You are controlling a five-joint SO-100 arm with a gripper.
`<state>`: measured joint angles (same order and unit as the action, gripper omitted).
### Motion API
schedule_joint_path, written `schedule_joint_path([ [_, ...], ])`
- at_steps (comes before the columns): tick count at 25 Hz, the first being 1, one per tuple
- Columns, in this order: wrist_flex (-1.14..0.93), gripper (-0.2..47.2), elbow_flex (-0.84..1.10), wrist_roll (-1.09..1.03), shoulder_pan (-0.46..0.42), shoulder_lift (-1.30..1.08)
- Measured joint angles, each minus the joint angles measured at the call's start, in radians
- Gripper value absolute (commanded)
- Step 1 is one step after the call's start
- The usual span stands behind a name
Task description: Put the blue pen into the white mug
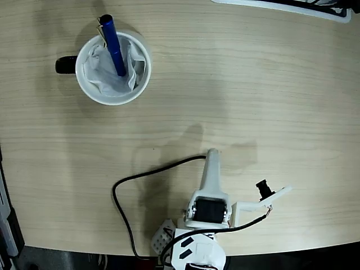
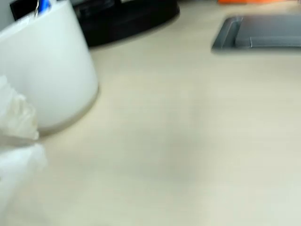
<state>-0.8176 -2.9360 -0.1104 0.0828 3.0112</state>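
The white mug (image 1: 97, 95) stands at the upper left of the table in the fixed view, with its black handle (image 1: 66, 64) pointing left and crumpled white lining inside. The blue pen (image 1: 114, 48) stands inside the mug. It leans so its clipped top pokes out over the far rim. My gripper (image 1: 212, 153) is at the bottom centre, far from the mug, with its fingers together and nothing in them. In the wrist view the mug (image 2: 47, 70) fills the upper left, a bit of the pen (image 2: 43, 5) shows above its rim, and a blurred white finger (image 2: 19, 141) sits at the left edge.
A black cable (image 1: 126, 188) loops on the table left of the arm's base. A white object (image 1: 292, 7) lies along the top right edge. The wrist view shows a grey flat item (image 2: 263, 35) and a black base (image 2: 127, 19) at the far side.
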Motion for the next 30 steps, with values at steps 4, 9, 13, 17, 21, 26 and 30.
schedule_joint_path([
  [4, -0.163, 0.0, 0.0, 0.0, -0.035, 0.074],
  [9, -0.281, 0.0, -0.002, -0.006, -0.061, 0.144],
  [13, -0.336, 0.0, -0.014, -0.005, -0.075, 0.199],
  [17, -0.371, 0.0, -0.017, -0.005, -0.077, 0.256],
  [21, -0.387, 0.0, -0.029, -0.005, -0.077, 0.288],
  [26, -0.393, 0.0, -0.029, -0.006, -0.077, 0.288],
  [30, -0.394, 0.0, -0.029, -0.006, -0.077, 0.288],
])
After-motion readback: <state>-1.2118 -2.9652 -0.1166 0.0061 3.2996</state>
